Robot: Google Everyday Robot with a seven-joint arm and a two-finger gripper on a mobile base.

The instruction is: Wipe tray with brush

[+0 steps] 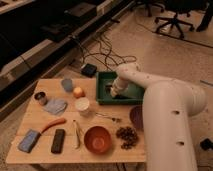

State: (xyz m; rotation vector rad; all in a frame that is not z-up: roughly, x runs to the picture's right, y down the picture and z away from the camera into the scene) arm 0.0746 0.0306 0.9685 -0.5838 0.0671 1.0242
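- I judged the wiping step to be in hand: the claw (112, 94) was down inside the tray (120, 101), toward its left end, low over the floor.
- I could not tell whether the claw was apart, together or clamped on anything; the wrist hid it.
- The brush (108, 89) I could only guess at: a small dark shape just beside the claw in the tray might have been it.
- The tray sat at the far right part of the table (30, 120), partly covered by the arm.
- The next move, as I saw it, called for a low sweep along the tray floor without catching the sloping sides.
- Near the tray's left wall stood an orange fruit (78, 92) and a white cup (82, 104); a sideways nudge of the tray could knock them.
- The brown bowl (97, 139), purple bowl (136, 116), orange curved tool (52, 125) and black bar (58, 141) lay nearer me, clear of the sweep.
- Nothing that I could see stood between the claw and the tray floor.
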